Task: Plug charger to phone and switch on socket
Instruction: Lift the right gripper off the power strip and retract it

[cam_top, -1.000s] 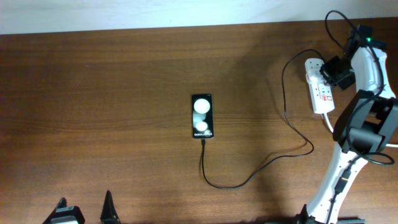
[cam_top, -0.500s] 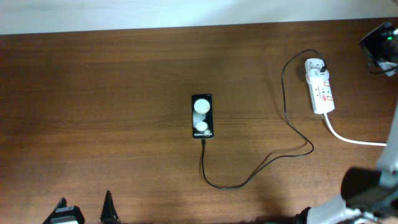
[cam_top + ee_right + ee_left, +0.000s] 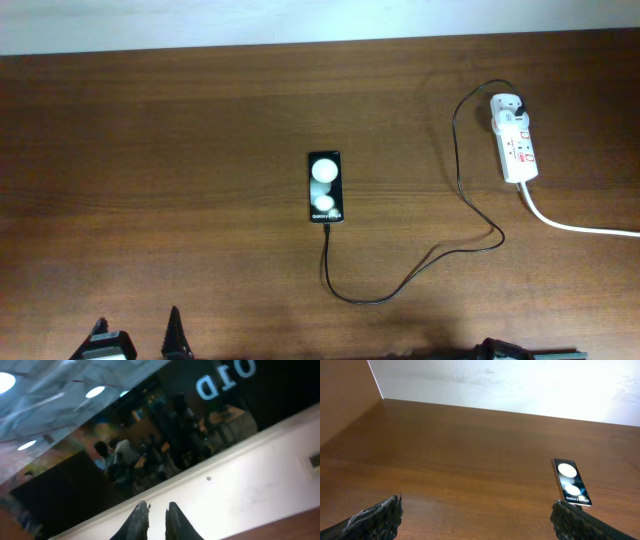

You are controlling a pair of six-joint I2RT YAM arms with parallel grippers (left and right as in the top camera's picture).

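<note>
The black phone (image 3: 325,187) lies flat mid-table, also in the left wrist view (image 3: 571,482). The thin black charger cable (image 3: 372,298) runs from the phone's near edge, loops right and climbs to the far end of the white socket strip (image 3: 516,150) at the right. My left gripper (image 3: 135,340) sits at the table's near left edge, open and empty (image 3: 475,520), well short of the phone. My right gripper is out of the overhead view. In its wrist view its fingers (image 3: 155,519) are nearly together, hold nothing, and point up at a wall and window.
The socket's thick white cord (image 3: 575,226) runs off the right edge. Part of the right arm's base (image 3: 500,350) shows at the bottom edge. A white wall borders the table's far side (image 3: 520,385).
My right arm was over the socket strip a second ago. It has swung up and away, out of the overhead view. The phone, cable and socket have not moved.
</note>
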